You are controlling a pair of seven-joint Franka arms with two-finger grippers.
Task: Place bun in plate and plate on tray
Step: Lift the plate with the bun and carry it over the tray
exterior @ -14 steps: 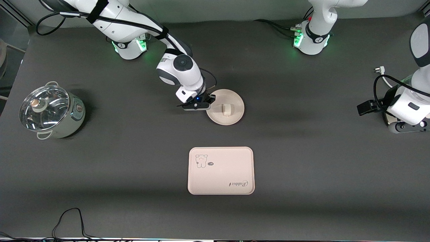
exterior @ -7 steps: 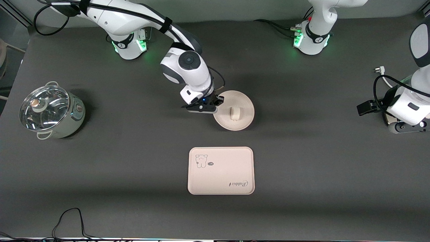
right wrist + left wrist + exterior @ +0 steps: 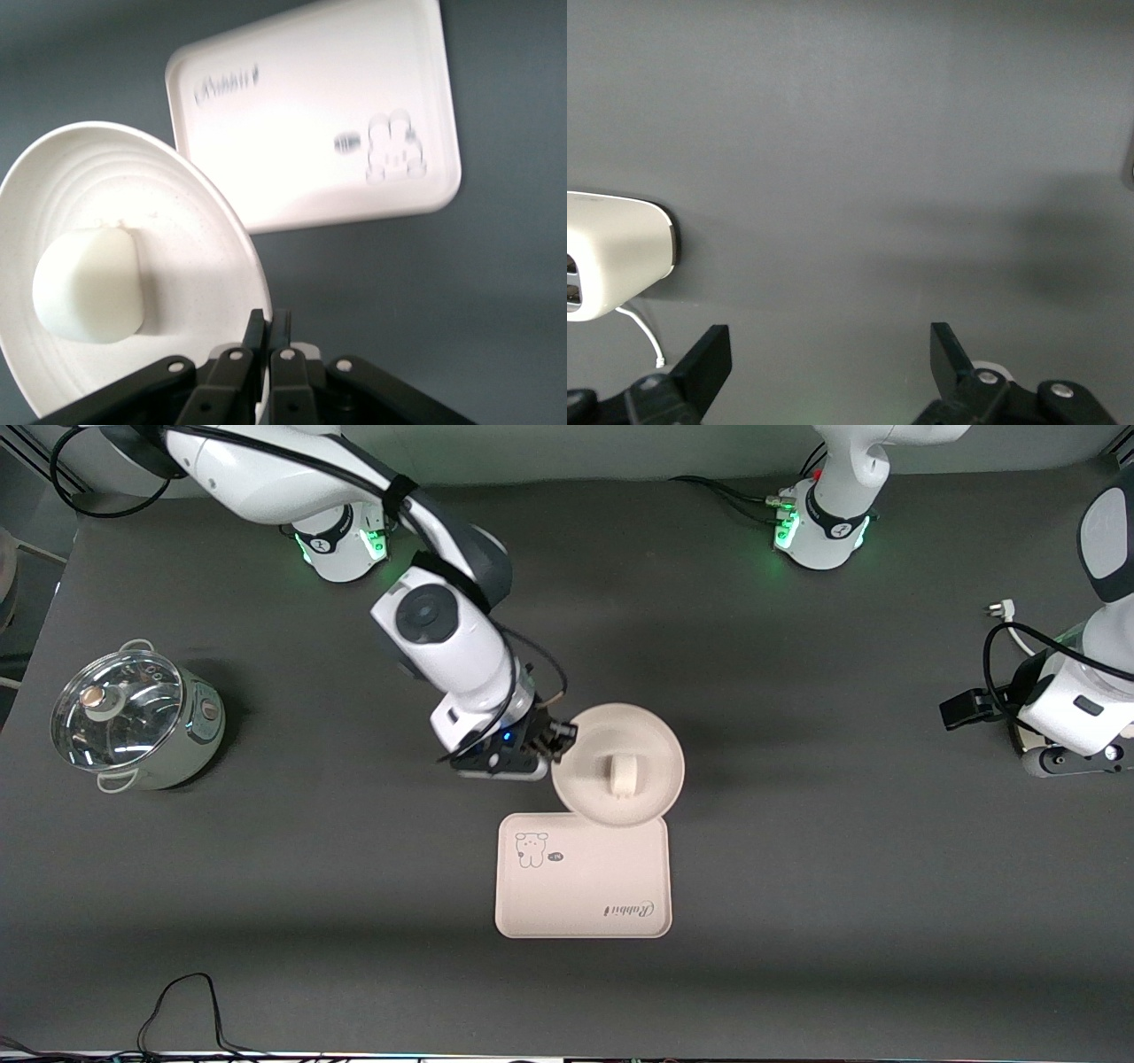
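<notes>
Two grippers: mine, one at work and one waiting.
Right gripper [image 3: 556, 742]: my fingers are pinched together on the rim of the round, shallow cream-beige plate [image 3: 651, 750], carrying it in the air over the edge of the tray that lies farthest from the front camera.
Plate contents: the small cream-white rounded bun [image 3: 623, 773] sits on the plate's middle; in the right wrist view the bun [image 3: 89, 283] rests against the plate's [image 3: 186, 230] ringed inner surface.
Tray: the cream-beige rectangular tray with rounded corners [image 3: 582, 886] lies flat on the dark grey table [image 3: 842, 886], nearer the front camera than my right gripper, its cartoon animal and "Rabbit" script showing.
Left gripper [image 3: 828, 372]: my fingers stand apart, holding nothing, over bare table at the left arm's end; this arm waits.
Pot: a pale green metal pot with a glass lid [image 3: 133, 717] stands at the right arm's end of the table, well apart from the tray.
</notes>
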